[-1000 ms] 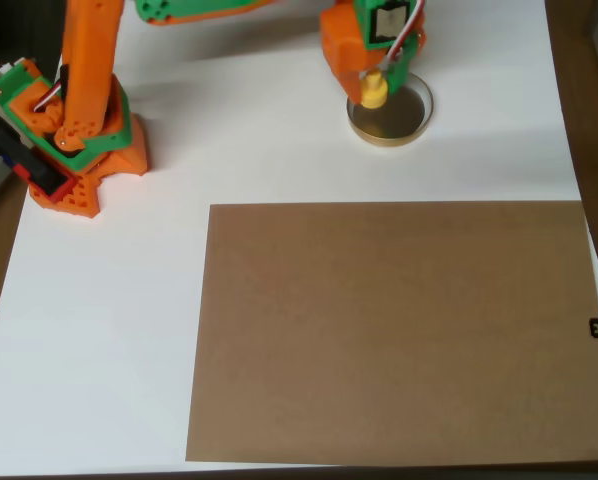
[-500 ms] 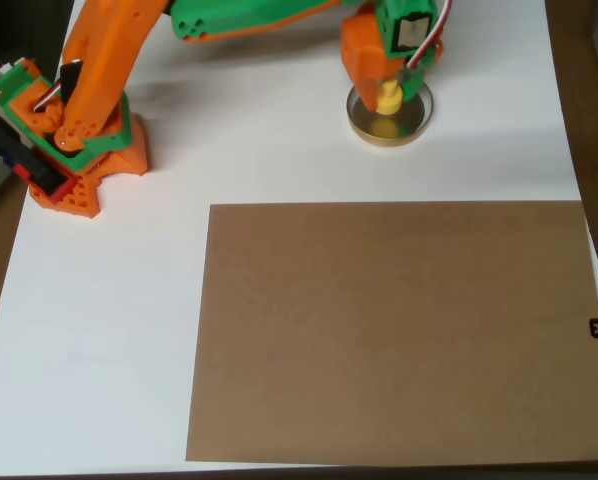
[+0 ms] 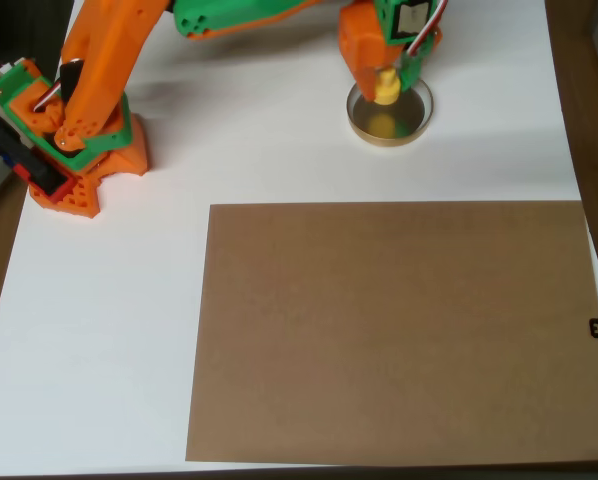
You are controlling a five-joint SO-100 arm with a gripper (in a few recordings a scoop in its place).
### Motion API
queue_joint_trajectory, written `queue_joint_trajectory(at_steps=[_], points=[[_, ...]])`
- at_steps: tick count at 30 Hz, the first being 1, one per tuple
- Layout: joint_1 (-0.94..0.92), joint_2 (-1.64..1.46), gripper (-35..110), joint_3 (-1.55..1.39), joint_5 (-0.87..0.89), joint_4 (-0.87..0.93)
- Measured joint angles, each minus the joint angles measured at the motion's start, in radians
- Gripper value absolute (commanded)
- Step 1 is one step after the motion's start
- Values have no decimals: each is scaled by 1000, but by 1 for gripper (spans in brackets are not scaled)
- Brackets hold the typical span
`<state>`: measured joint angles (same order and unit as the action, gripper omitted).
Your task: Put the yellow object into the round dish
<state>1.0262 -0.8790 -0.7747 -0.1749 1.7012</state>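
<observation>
Orange-and-green gripper (image 3: 387, 82) hangs over the top-right part of the white table (image 3: 109, 330) in the overhead view, its fingers clamped on the yellow object (image 3: 386, 88), which sits between them directly above the round dish (image 3: 391, 115). One arm (image 3: 129, 40) reaches in from its base at the upper left, arching across the top edge of the frame to bring the piece over the target.

Judging by the picture, the carry is essentially done: the yellow object is held within the outline of the dish, toward its upper-left side, with a yellowish reflection showing on the dish's glossy dark inside below it. Whether the piece already touches the bottom of the dish or is held just above it cannot be told from this angle. What appears to remain is the release and the withdrawal of the arm; until the fingers part, the object is not yet resting in the dish on its own.

Counted: one yellow object, one round dish with a tan-gold rim, one gripper. Also on the table lies one large brown board (image 3: 399, 330), flat and rectangular, covering much of the lower right and well apart from the dish. Nothing else lies loose on the white surface.
</observation>
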Motion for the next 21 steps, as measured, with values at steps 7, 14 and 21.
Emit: queue_joint_trajectory(at_steps=[7,14,21], points=[[-2,0,26,8,0,0],[-14,0,26,8,-21,31],[-37,-158,26,-121,-81,32]])
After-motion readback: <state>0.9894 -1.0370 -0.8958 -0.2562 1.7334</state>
